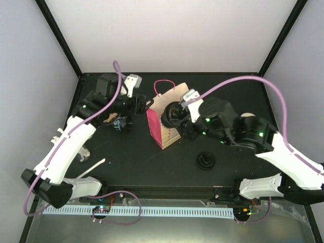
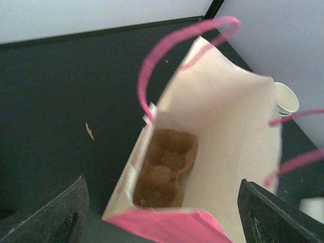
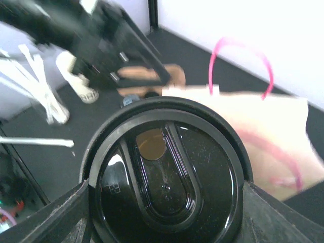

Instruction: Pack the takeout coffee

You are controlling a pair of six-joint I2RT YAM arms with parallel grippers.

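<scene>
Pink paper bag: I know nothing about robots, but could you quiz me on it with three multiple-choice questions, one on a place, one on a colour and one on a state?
1. Where is the brown pulp tray?
A. Inside the paper bag, at its bottom.
B. Outside, beside the bag.
C. Outside, on top of the bag.
2. What colour are the bag's handles?
A. Green.
B. Black.
C. Pink.
3. The tray's pockets are:
A. both filled.
B. both empty.
C. one filled, one empty.
Answers:
1 A: the left wrist view looks into the bag and onto the tray.
2 C: pink loops arch over the mouth.
3 B: only bare pulp shows.
</scene>
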